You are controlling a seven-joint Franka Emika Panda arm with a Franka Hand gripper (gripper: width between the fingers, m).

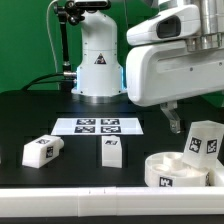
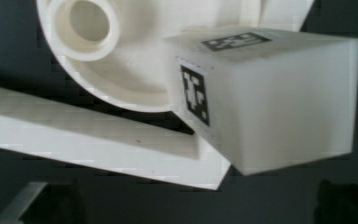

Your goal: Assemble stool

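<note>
The round white seat (image 1: pixel 172 172) lies flat at the front of the exterior view's right; in the wrist view (image 2: pixel 105 50) a leg hole near its rim shows. A tagged white leg (image 1: pixel 205 140) stands leaning in the seat, large in the wrist view (image 2: pixel 256 95). Two more legs lie on the table, one at the exterior view's left (image 1: pixel 43 150) and one in the middle (image 1: pixel 111 152). My gripper (image 1: pixel 175 122) hangs above the seat and the near leg. In the wrist view my gripper (image 2: pixel 185 205) has dark fingers far apart, open, with nothing between them.
The marker board (image 1: pixel 100 126) lies behind the middle leg. The robot base (image 1: pixel 98 65) stands at the back. A flat white bar (image 2: pixel 87 140) runs under the seat and leg in the wrist view. The table's front edge (image 1: pixel 90 200) is pale.
</note>
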